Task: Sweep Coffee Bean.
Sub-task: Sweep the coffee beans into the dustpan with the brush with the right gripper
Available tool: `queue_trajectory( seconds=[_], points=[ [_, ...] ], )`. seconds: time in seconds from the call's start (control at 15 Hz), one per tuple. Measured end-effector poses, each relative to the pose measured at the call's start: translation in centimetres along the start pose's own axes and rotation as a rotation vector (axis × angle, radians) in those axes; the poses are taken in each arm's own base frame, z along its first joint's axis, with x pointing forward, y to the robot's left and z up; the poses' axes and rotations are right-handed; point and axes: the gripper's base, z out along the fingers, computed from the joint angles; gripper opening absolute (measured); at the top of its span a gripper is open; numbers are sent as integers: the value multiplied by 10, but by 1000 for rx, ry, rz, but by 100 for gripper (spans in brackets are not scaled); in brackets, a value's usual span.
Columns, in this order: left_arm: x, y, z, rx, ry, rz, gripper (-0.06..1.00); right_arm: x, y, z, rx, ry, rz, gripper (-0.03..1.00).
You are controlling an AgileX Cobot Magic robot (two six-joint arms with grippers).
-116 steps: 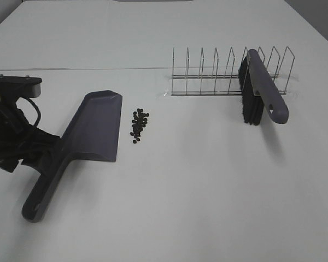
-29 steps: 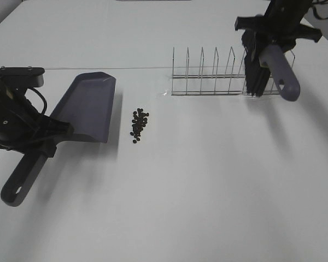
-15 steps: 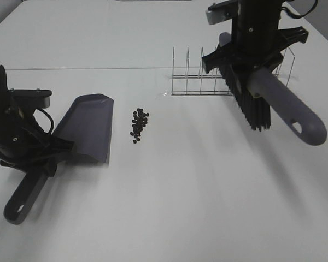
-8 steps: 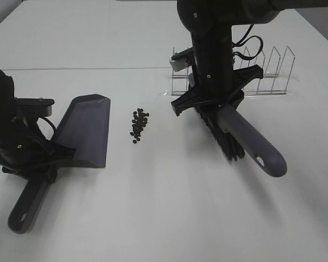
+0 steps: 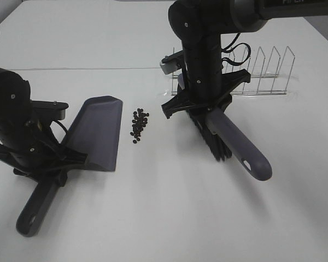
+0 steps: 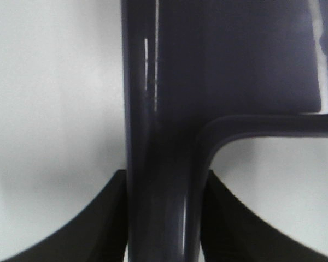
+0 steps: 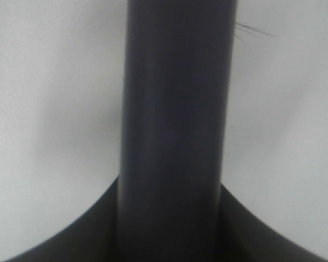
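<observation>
The coffee beans (image 5: pixel 139 125) lie in a loose dark cluster on the white table. My left gripper (image 5: pixel 50 166) is shut on the handle of the grey dustpan (image 5: pixel 97 134), whose open edge faces the beans from their left; the handle fills the left wrist view (image 6: pixel 164 164). My right gripper (image 5: pixel 203 106) is shut on the grey handle of the brush (image 5: pixel 238 147), held to the right of the beans with its black bristles (image 5: pixel 213 139) pointing down. The handle fills the right wrist view (image 7: pixel 175 131).
A wire rack (image 5: pixel 265 73) stands on the table behind the right arm. A seam (image 5: pixel 98 69) runs across the table behind the dustpan.
The right arm lifted the brush out of the rack and carried it left and down toward the beans. The left arm moved the dustpan right, closer to the beans.
</observation>
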Motion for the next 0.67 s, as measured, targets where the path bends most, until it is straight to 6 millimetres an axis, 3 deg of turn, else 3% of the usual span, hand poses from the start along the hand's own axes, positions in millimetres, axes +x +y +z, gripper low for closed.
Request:
queue_trajectory(
  seconds=[0.47,0.67],
  points=[
    [2,-12,1,8,-16,45,36,-29,19,14,-39,17,-28,34],
    [2,-12,1,8,-16,45,36,-37,57,24,-53,5,-150,34]
  ],
)
